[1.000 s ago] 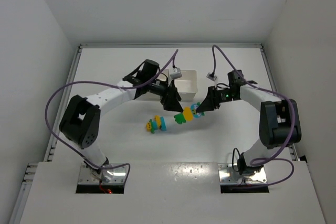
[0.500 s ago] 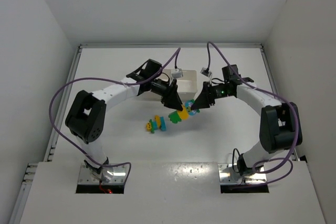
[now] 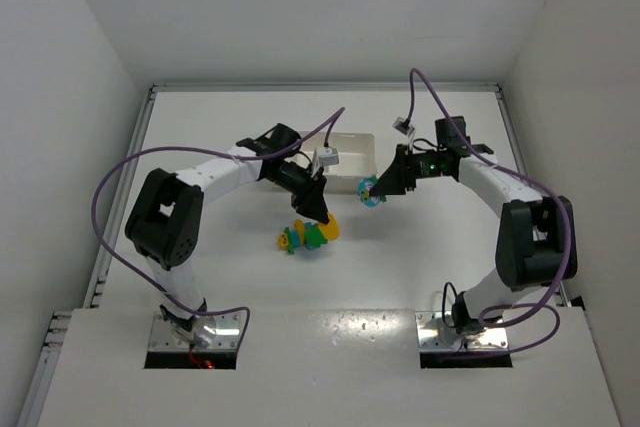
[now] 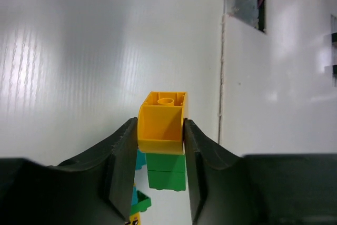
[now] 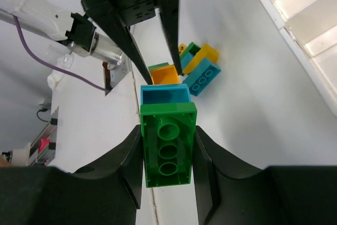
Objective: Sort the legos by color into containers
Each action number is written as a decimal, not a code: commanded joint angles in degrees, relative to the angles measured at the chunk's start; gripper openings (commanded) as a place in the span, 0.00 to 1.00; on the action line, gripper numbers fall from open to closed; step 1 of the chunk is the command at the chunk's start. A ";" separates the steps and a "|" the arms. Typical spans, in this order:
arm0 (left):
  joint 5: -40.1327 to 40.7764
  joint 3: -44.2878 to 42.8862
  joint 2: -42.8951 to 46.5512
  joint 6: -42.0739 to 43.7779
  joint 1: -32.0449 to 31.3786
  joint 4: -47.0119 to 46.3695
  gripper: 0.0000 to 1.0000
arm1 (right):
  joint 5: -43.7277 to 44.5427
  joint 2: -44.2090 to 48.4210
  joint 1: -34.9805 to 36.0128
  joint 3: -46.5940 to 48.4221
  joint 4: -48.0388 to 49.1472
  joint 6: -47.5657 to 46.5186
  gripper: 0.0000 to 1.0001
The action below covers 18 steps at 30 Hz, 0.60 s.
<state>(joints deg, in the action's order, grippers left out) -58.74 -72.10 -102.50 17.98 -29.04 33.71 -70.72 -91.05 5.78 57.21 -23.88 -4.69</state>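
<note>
Orange brick (image 4: 161, 114) in left gripper (image 4: 160, 130) — green brick (image 5: 168, 156) in right gripper (image 5: 167, 133), elbows outward.

I am wearing white shells on my left arm (image 3: 215, 175) and right arm (image 3: 495, 182), and each one is carrying a bulky black joint (image 3: 160, 229). A thin purple cable (image 3: 97, 207) is looping beside each arm. My left fingers (image 4: 118, 167) and right fingers (image 5: 126, 180) are showing matte black, wedge-shaped plastic. Shiny metal plates (image 3: 195, 333) are lying under my bases, and a small green light (image 3: 432, 159) is glowing on my right wrist.
</note>
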 commanded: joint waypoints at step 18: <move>-8.67 -7.61 -1.21 -10.68 1.53 -10.77 0.83 | -5.92 -0.19 4.06 0.01 1.64 0.21 0.00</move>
<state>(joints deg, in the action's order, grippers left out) -63.72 -77.32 -102.67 9.26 -27.07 26.04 -73.30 -91.07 8.58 57.10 -23.66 -4.01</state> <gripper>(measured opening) 0.830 0.363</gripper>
